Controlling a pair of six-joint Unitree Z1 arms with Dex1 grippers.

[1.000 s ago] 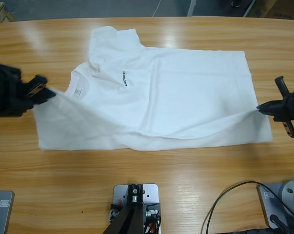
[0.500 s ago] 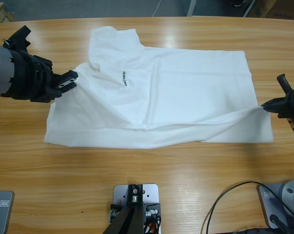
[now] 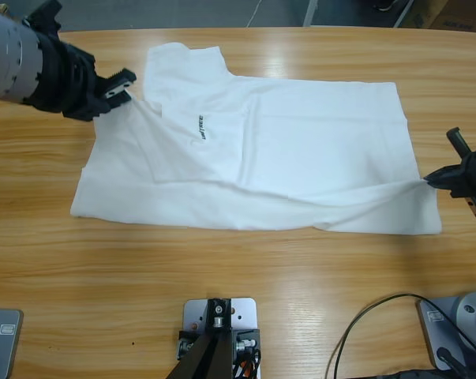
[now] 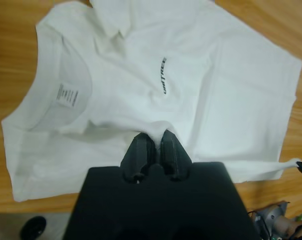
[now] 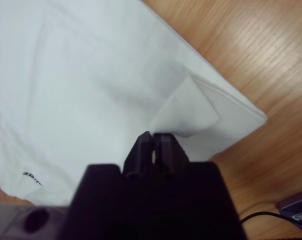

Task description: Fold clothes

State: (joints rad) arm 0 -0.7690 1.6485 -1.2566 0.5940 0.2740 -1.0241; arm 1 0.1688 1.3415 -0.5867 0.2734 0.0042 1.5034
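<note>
A white T-shirt (image 3: 285,150) lies spread across the wooden table, its small dark logo (image 3: 199,126) facing up. My left gripper (image 3: 121,85) is at the upper left, shut on a pinch of the shirt's cloth near the collar and lifting it. The left wrist view shows the jaws (image 4: 154,145) closed on a raised fold, with the logo (image 4: 164,76) and the neck label (image 4: 67,95) beyond. My right gripper (image 3: 433,180) at the right edge is shut on the shirt's hem corner. In the right wrist view the gripper (image 5: 153,137) holds a lifted flap of cloth (image 5: 187,112).
The wooden table (image 3: 245,260) shows bare wood in front of the shirt. A black cable (image 3: 372,312) curls at the bottom right. Beyond the table's far edge is grey floor (image 3: 190,12).
My left gripper has moved up toward the far left corner, drawing the shirt's near-left layer up and over. The right gripper stays at the right hem, shifted only slightly.
</note>
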